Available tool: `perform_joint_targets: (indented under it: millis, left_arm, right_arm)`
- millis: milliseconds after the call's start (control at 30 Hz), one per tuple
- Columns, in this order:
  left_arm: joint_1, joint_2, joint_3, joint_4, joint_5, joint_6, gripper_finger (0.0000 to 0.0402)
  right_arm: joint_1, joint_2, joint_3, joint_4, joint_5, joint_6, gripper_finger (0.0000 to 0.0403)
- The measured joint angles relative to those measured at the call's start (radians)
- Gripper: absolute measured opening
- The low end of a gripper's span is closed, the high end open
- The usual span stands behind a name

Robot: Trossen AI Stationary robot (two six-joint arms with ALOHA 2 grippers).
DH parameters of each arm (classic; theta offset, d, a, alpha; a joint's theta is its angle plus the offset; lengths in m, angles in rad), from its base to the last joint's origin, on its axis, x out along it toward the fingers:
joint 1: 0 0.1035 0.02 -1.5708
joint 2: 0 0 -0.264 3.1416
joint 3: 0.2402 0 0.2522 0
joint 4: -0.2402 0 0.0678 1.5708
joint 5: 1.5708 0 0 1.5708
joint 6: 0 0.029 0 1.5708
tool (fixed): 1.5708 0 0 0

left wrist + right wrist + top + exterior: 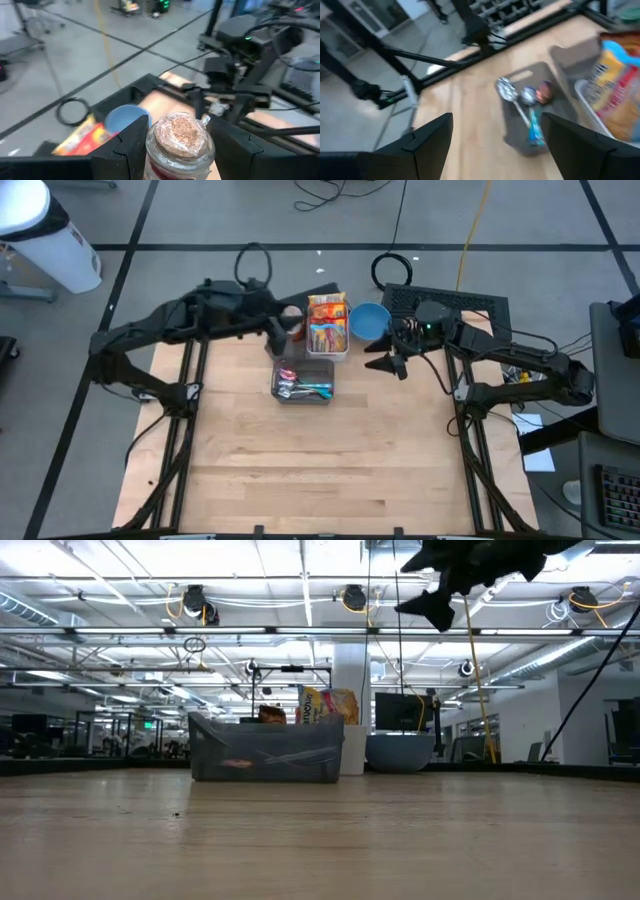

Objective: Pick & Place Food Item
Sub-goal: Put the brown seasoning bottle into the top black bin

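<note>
Two claws, left claw (177,150) clamped on jar (179,145), right claw (495,145) apart, empty.

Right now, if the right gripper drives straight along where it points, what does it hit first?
Probably the table or frame at the left, beyond the grey utensil tray: the open right gripper, empty, points nearly level over it and its spoon. Depth is unclear; nothing shows in between.

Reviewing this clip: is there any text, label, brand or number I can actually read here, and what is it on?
None can be read.
Snack packets in the white basket: bright print, too blurred to read.
Jar held in the left gripper: a red label band, no letters legible.
Yellow bag seen from table height: print too small.
</note>
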Motion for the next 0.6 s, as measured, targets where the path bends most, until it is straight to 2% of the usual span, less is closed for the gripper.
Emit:
perform_joint_targets:
  millis: [100,200,467,600]
  left_arm:
    - [0.001,-0.030,-0.014,-0.054,-0.056,0.002,0.0183]
    - [0.005,-0.078,-0.110,-0.022,-0.086,-0.008,0.0183]
    - [0.018,-0.257,-0.534,0.403,-0.090,-0.068,0.0183]
    - [0.037,-0.350,-0.722,0.526,-0.118,-0.112,0.0183]
  right_arm:
    - [-0.007,-0.009,-0.032,0.013,0.050,0.001,0.0293]
    - [-0.007,-0.019,-0.069,0.059,0.060,0.031,0.0293]
    - [-0.007,-0.024,-0.163,0.249,0.059,0.175,0.0293]
    - [-0.007,-0.024,-0.210,0.338,0.059,0.240,0.0293]
